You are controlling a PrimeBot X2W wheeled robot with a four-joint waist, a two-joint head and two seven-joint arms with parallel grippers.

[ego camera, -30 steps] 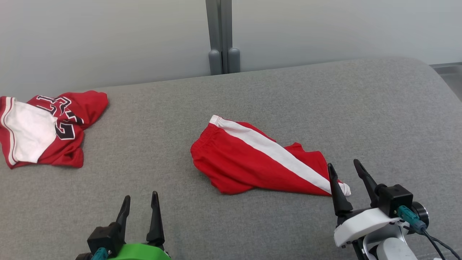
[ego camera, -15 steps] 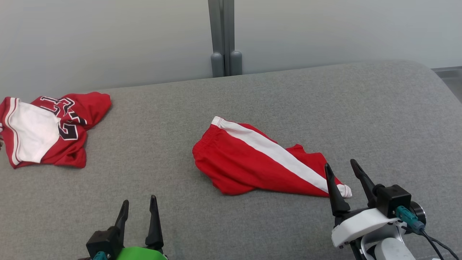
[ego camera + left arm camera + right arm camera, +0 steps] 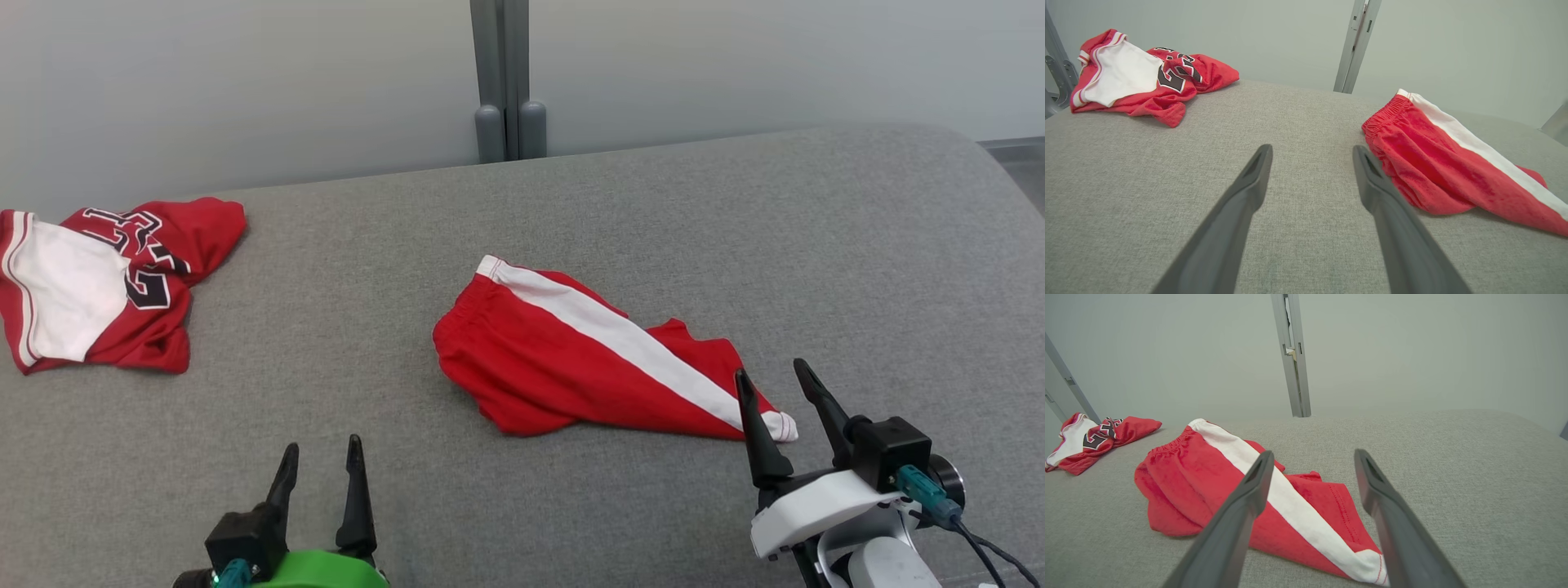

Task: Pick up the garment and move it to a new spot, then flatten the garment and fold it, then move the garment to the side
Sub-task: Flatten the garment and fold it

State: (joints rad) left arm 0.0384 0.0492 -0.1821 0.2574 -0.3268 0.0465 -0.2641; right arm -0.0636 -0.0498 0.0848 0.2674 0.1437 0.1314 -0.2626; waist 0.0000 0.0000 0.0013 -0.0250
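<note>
Head view: left gripper (image 3: 322,443) gapes empty, right gripper (image 3: 769,369) gapes empty beside shorts (image 3: 555,367)

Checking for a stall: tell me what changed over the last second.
Nothing visibly moved; only the head camera shifted slightly. The left gripper and right gripper stay open, empty; the red shorts with a white stripe and the red-and-white jersey lie untouched on the grey fabric surface.
</note>
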